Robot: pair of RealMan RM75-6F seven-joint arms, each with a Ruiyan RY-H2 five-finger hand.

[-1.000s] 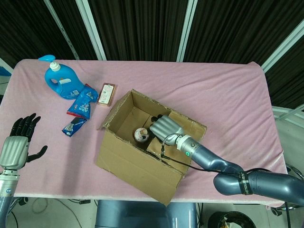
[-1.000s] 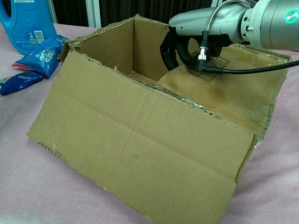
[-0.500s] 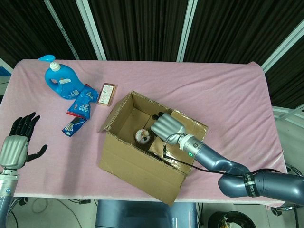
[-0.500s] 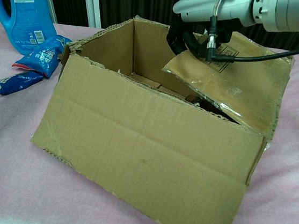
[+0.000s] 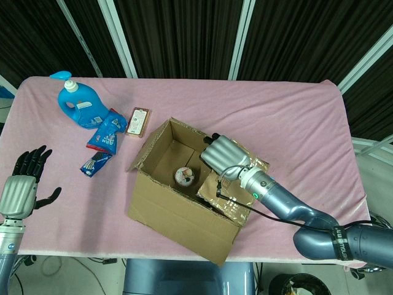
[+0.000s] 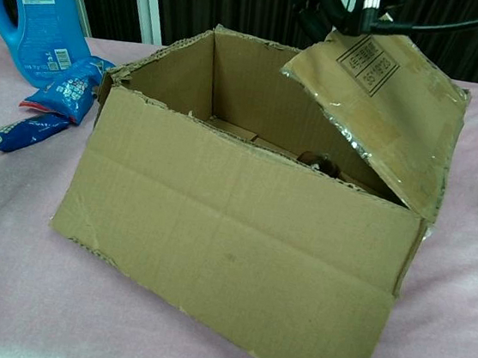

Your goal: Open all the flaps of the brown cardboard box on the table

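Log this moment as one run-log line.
right hand: lifting flap of cardboard box, flap partly raised | left hand: idle, holding nothing

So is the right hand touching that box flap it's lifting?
Touching. In the chest view, the right hand's dark fingers curl over the raised flap's top edge, with no gap showing.

Brown cardboard box (image 5: 178,209) on a pink tablecloth (image 5: 295,117), beside a blue detergent bottle (image 5: 77,106).
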